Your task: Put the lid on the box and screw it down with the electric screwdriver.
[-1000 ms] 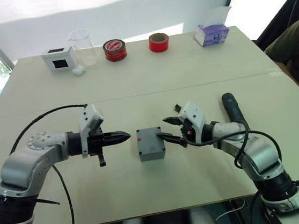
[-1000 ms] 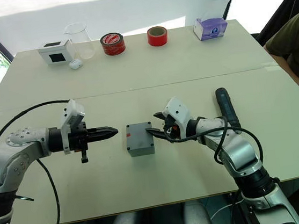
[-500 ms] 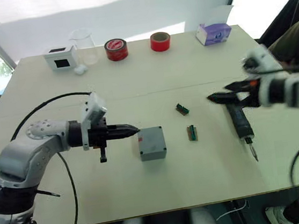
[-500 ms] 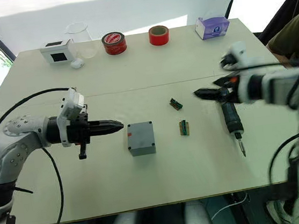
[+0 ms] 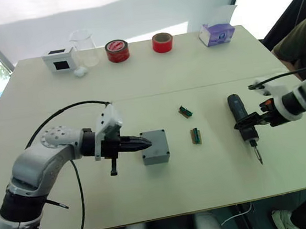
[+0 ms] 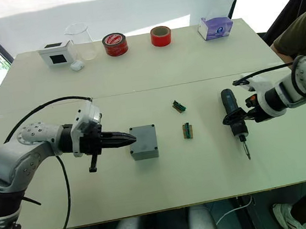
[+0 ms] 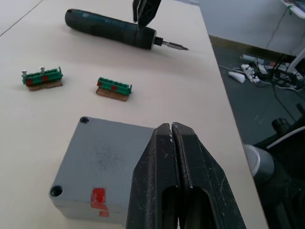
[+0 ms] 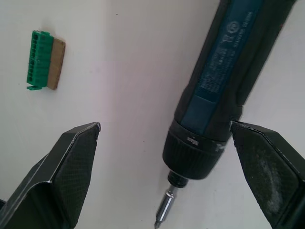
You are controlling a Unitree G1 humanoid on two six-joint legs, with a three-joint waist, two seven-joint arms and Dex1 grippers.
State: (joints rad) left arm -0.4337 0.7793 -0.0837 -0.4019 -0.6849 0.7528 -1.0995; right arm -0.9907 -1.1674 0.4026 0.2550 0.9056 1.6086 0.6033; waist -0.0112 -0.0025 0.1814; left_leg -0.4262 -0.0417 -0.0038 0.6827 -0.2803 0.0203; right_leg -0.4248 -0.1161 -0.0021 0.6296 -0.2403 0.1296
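Note:
The grey box (image 5: pixel 156 146) sits mid-table; its red mark (image 7: pixel 97 196) shows in the left wrist view. Its top face is flat and closed, with holes at the corners, and I cannot tell whether that face is the lid. My left gripper (image 5: pixel 146 143) is shut and empty, tips reaching over the box's left edge. The dark blue and black electric screwdriver (image 5: pixel 241 119) lies to the right, bit toward the front edge. My right gripper (image 8: pixel 164 128) is open, its fingers (image 8: pixel 71 162) either side of the tool's front end without closing on it.
Two small green terminal blocks (image 5: pixel 185 111) (image 5: pixel 196 135) lie between box and screwdriver. Along the far edge stand a white box with a black screen (image 5: pixel 59 59), a clear beaker (image 5: pixel 84 47), two red tape rolls (image 5: pixel 117 50) and a purple tissue box (image 5: pixel 216 33). A person's arm (image 5: pixel 298 34) is at the right.
My right gripper left the box, swung right and is now open over the screwdriver's front end. My left gripper, still shut, advanced right until its tips reached the box.

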